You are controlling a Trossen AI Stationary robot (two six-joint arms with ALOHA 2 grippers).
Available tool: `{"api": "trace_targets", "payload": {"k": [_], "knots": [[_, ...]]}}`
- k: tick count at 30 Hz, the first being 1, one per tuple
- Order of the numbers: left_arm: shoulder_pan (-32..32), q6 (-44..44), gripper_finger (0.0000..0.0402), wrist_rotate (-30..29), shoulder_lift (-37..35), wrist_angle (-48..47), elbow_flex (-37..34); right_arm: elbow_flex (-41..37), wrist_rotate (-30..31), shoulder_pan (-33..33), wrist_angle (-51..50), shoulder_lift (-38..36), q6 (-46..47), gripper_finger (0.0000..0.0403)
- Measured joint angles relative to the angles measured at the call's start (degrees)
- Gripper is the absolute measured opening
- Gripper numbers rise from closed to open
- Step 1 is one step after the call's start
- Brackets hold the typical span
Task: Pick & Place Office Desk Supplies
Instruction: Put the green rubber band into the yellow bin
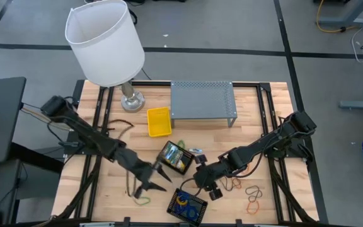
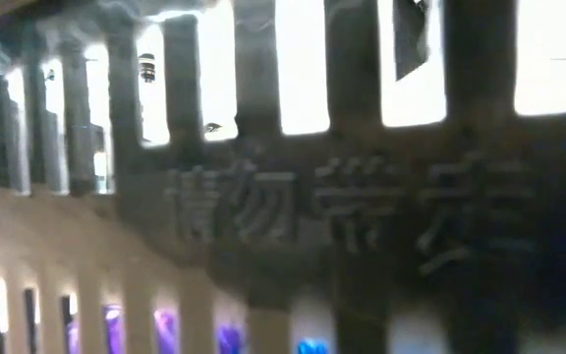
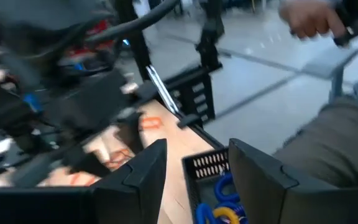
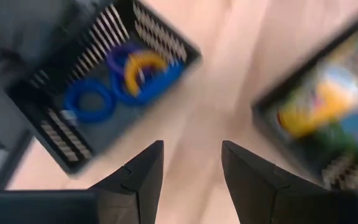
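Observation:
Two black mesh trays lie on the table, one near the near edge and one farther back. One basket point(image 1: 186, 205) holds blue and yellow rubber band loops point(image 4: 118, 73). The other tray point(image 1: 175, 157) holds colourful crayon boxes point(image 4: 325, 112). My left gripper point(image 1: 162, 178) is open, left of the basket and near the crayon tray; a green band point(image 1: 143, 200) lies on the wood beside it. My right gripper point(image 1: 208, 190) is open above bare wood between the two trays point(image 4: 191, 168). In the left wrist view my open fingers point(image 3: 197, 171) face the basket's blue bands point(image 3: 221, 190).
Orange and brown bands point(image 1: 253, 202) lie loose on the wood at the near right. A yellow bin point(image 1: 159, 121), a grey perforated shelf point(image 1: 203, 101) and a lamp with a white shade point(image 1: 106, 41) stand farther back. A person point(image 3: 328, 124) stands beyond the table's edge. The low view shows blurred black slats with raised Chinese characters.

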Motion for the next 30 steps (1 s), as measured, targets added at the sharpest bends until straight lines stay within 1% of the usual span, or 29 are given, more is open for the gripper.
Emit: {"api": "trace_targets", "payload": {"k": [3, 7, 10, 14, 19, 25, 27, 30], "knots": [[0.02, -0.53, 0.0178, -1.59, -5.14, 6.46, -7.16, 0.01, -2.69, -0.04, 7.42, 0.00, -3.82, 0.0169], [0.42, -3.01, 0.0178, -6.26, -10.67, 14.12, -17.27, 0.01, -8.31, -0.19, 17.16, -0.19, -8.89, 0.0169], [1.28, -6.58, 0.0178, -7.70, -12.90, 19.23, -23.51, 0.00, -10.61, -1.09, 19.36, -1.07, -11.73, 0.0169], [2.07, -12.35, 0.0178, -7.69, -13.50, 22.75, -29.01, -0.01, -10.73, -3.62, 16.35, -4.16, -13.16, 0.0169], [1.95, -19.97, 0.0178, -6.32, -12.27, 20.61, -30.94, -0.01, -13.05, -5.97, 13.43, -8.19, -13.43, 0.0169], [-0.34, -28.16, 0.0178, -3.42, -10.74, 14.10, -31.00, -0.04, -12.72, -5.87, 10.99, -10.93, -13.45, 0.0169], [-1.43, -31.22, 0.0178, -2.64, -10.59, 10.94, -31.00, -1.43, -11.68, -5.43, 11.53, -11.87, -13.34, 0.0169], [-3.32, -36.21, 0.0178, -2.40, -10.58, 5.61, -31.00, -6.17, -9.23, -5.11, 15.08, -14.00, -12.68, 0.0166]]}}
